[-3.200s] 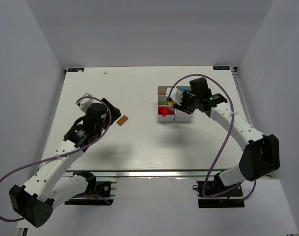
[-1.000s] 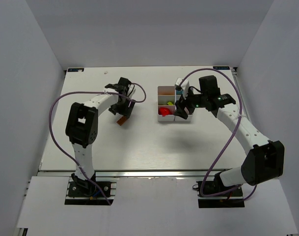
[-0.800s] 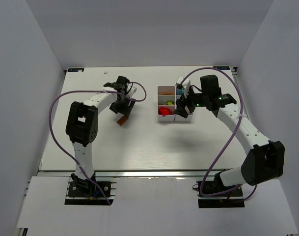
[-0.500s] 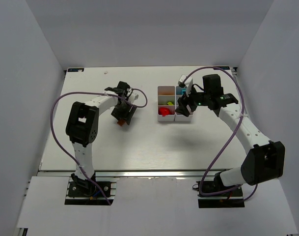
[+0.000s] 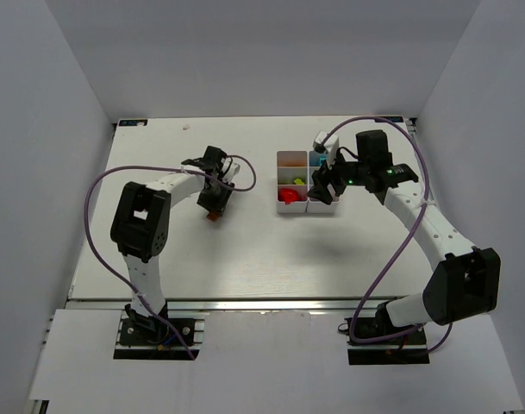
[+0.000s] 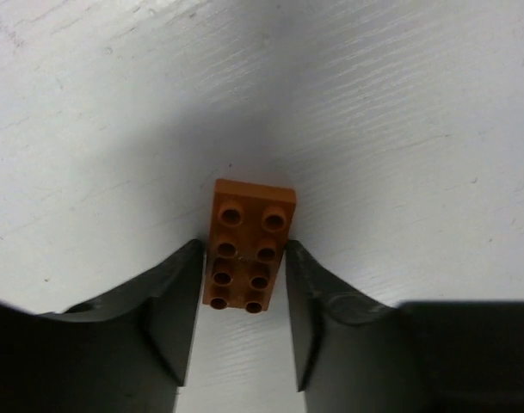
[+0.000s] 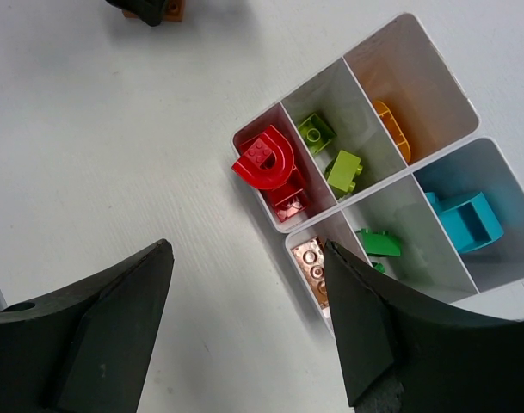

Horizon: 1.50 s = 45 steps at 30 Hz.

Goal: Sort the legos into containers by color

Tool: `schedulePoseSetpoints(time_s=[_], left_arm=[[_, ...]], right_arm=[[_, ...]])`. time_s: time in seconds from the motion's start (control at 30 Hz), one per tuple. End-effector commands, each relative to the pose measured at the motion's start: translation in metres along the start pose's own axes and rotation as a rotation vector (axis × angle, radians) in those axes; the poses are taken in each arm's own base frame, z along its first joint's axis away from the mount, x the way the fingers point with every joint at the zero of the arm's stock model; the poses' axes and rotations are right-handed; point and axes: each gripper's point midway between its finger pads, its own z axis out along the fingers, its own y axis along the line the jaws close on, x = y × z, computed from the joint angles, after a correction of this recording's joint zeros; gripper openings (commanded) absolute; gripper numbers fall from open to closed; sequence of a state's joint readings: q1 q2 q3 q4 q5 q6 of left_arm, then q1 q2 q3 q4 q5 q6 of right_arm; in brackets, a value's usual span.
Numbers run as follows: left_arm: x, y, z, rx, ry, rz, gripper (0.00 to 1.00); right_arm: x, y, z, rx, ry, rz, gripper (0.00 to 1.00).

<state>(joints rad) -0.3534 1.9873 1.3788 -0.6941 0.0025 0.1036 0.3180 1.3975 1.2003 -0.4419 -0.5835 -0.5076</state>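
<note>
An orange-brown brick (image 6: 249,245) lies flat on the white table (image 6: 416,129), studs up. My left gripper (image 6: 243,249) stands over it with both fingers against its long sides. From above, that brick (image 5: 213,216) peeks out under the left gripper (image 5: 215,205). The white six-compartment tray (image 7: 434,60) holds a red arch (image 7: 266,159), lime bricks (image 7: 345,172), an orange piece (image 7: 391,129), a teal piece (image 7: 464,219), a dark green piece (image 7: 378,243) and a brown brick (image 7: 311,258). My right gripper (image 7: 246,249) hangs open and empty above the tray's near corner.
The tray (image 5: 279,183) sits right of centre on the table, with the right gripper (image 5: 324,184) over its right side. Purple cables loop off both arms. White walls close in the table on three sides.
The left gripper has come down onto the orange-brown brick and its fingers have closed in against it. The right gripper has drifted slightly to the right and stayed open.
</note>
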Motion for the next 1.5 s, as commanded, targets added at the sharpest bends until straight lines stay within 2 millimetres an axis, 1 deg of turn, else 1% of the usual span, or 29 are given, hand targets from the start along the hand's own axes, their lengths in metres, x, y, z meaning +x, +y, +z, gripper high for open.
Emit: schedulePoseSetpoints(time_s=[0.0,0.03,0.1,0.2,0.3,0.37,0.4,0.43,0.47,0.5,0.53,0.57,0.6,0.67,0.7,0.77,0.83,0.87,0.9,0.93,1.0,1.03,1.1,1.13,1.17,1.2,1.23,1.37,1.47], left_arm=[[0.015,0.008,0.011,-0.062,0.004,-0.040,0.50],[0.014,0.008,0.011,-0.066,-0.004,-0.048,0.48],[0.009,0.010,0.009,-0.083,-0.029,-0.081,0.30],[-0.005,0.011,0.002,-0.093,-0.078,-0.130,0.20],[-0.036,0.004,-0.025,-0.064,-0.216,-0.181,0.17],[-0.068,-0.008,-0.064,-0.009,-0.381,-0.199,0.16],[-0.073,-0.024,-0.074,0.062,-0.425,-0.215,0.16],[-0.086,-0.040,-0.104,0.114,-0.523,-0.206,0.16],[-0.103,-0.052,-0.121,0.165,-0.624,-0.200,0.16],[-0.099,-0.066,-0.125,0.219,-0.641,-0.227,0.15],[-0.102,-0.091,-0.138,0.299,-0.677,-0.207,0.15],[-0.113,-0.105,-0.160,0.360,-0.767,-0.195,0.15],[-0.107,-0.131,-0.162,0.428,-0.763,-0.195,0.15],[-0.119,-0.155,-0.183,0.504,-0.848,-0.182,0.15],[-0.122,-0.167,-0.189,0.554,-0.859,-0.216,0.15],[-0.133,-0.193,-0.209,0.649,-0.938,-0.228,0.14],[-0.134,-0.222,-0.215,0.726,-0.967,-0.247,0.15],[-0.145,-0.225,-0.226,0.727,-1.041,-0.270,0.16],[-0.147,-0.232,-0.215,0.726,-1.035,-0.287,0.17],[-0.149,-0.244,-0.215,0.737,-1.051,-0.286,0.17],[-0.159,-0.248,-0.206,0.705,-1.060,-0.322,0.17],[-0.159,-0.256,-0.187,0.695,-1.030,-0.323,0.17],[-0.171,-0.257,-0.182,0.677,-1.044,-0.364,0.16],[-0.170,-0.264,-0.164,0.664,-1.008,-0.363,0.16],[-0.172,-0.268,-0.158,0.656,-0.993,-0.358,0.16],[-0.184,-0.271,-0.165,0.645,-1.013,-0.351,0.16],[-0.182,-0.276,-0.150,0.622,-0.978,-0.341,0.16],[-0.192,-0.276,-0.136,0.546,-0.975,-0.338,0.16],[-0.201,-0.274,-0.134,0.512,-0.985,-0.345,0.16]], right_arm=[[-0.025,-0.004,-0.010,0.022,-0.064,-0.039,0.76],[-0.024,-0.004,-0.011,0.022,-0.063,-0.038,0.76],[-0.025,-0.004,-0.011,0.024,-0.063,-0.040,0.76],[-0.028,-0.005,-0.013,0.027,-0.069,-0.044,0.76],[-0.033,-0.010,-0.016,0.058,-0.078,-0.039,0.76],[-0.037,-0.014,-0.020,0.081,-0.090,-0.029,0.76],[-0.041,-0.020,-0.024,0.110,-0.106,-0.013,0.76],[-0.045,-0.023,-0.026,0.128,-0.118,-0.008,0.75],[-0.046,-0.027,-0.029,0.151,-0.127,0.005,0.74],[-0.051,-0.037,-0.036,0.202,-0.151,0.034,0.71],[-0.053,-0.042,-0.040,0.231,-0.162,0.054,0.63],[-0.055,-0.048,-0.044,0.261,-0.176,0.072,0.58],[-0.058,-0.059,-0.054,0.307,-0.201,0.108,0.49],[-0.057,-0.068,-0.062,0.347,-0.219,0.146,0.39],[-0.054,-0.078,-0.070,0.391,-0.227,0.171,0.29],[-0.051,-0.086,-0.078,0.440,-0.240,0.219,0.21],[-0.046,-0.095,-0.086,0.472,-0.245,0.247,0.17],[-0.045,-0.097,-0.088,0.472,-0.250,0.268,0.16],[-0.043,-0.101,-0.094,0.486,-0.253,0.285,0.16],[-0.040,-0.103,-0.096,0.491,-0.255,0.301,0.16],[-0.037,-0.104,-0.103,0.496,-0.263,0.331,0.16],[-0.036,-0.104,-0.105,0.498,-0.265,0.336,0.16],[-0.032,-0.101,-0.112,0.512,-0.268,0.337,0.16],[-0.031,-0.099,-0.114,0.517,-0.269,0.334,0.16],[-0.028,-0.098,-0.115,0.520,-0.266,0.336,0.16],[-0.026,-0.093,-0.118,0.526,-0.268,0.332,0.16],[-0.024,-0.091,-0.118,0.527,-0.267,0.333,0.16],[-0.013,-0.086,-0.127,0.549,-0.269,0.358,0.16],[-0.006,-0.080,-0.127,0.546,-0.262,0.367,0.17]])
